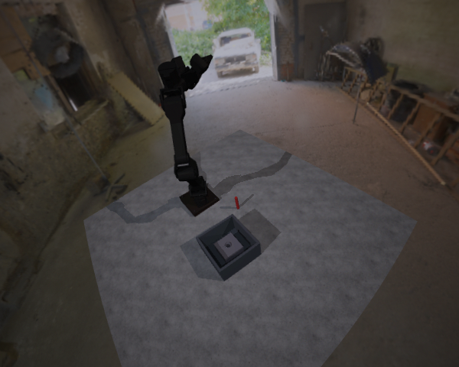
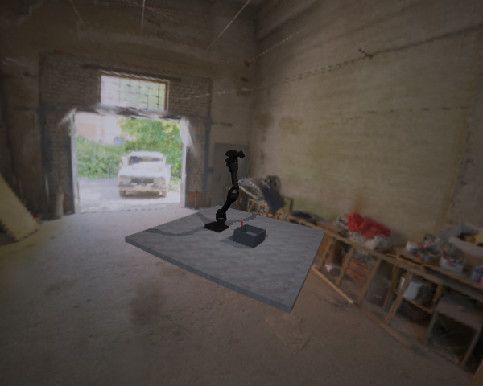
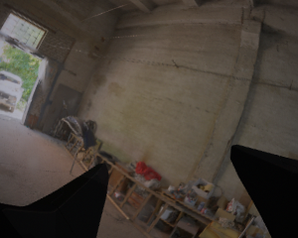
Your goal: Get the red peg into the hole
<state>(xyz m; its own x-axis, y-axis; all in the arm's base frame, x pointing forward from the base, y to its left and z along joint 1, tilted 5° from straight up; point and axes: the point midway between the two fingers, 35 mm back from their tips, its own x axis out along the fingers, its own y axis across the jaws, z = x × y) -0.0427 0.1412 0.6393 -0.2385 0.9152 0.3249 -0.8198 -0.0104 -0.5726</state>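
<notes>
The red peg [image 1: 236, 202] [image 2: 241, 223] stands upright on the grey slab, between the arm's base and the box. The open dark grey box [image 1: 242, 262] [image 2: 243, 239] sits in front of it. Inside the box, a light grey plate [image 1: 236, 246] lies at the bottom with a dark round hole near its middle, with nothing in it. My gripper [image 1: 206, 61] [image 2: 242, 154] [image 3: 170, 162] is raised high above the slab, far from peg and box. In the wrist view its two black fingers stand wide apart with nothing between them. The peg is outside the wrist view.
The grey slab [image 1: 308, 245] [image 2: 208, 259] carries the arm's base [image 1: 196, 209] [image 2: 216, 227], the peg and the box. The box walls rise around the plate on all sides. Shadows of the arm and box fall across the slab. A wooden bench with clutter stands beyond, along the wall.
</notes>
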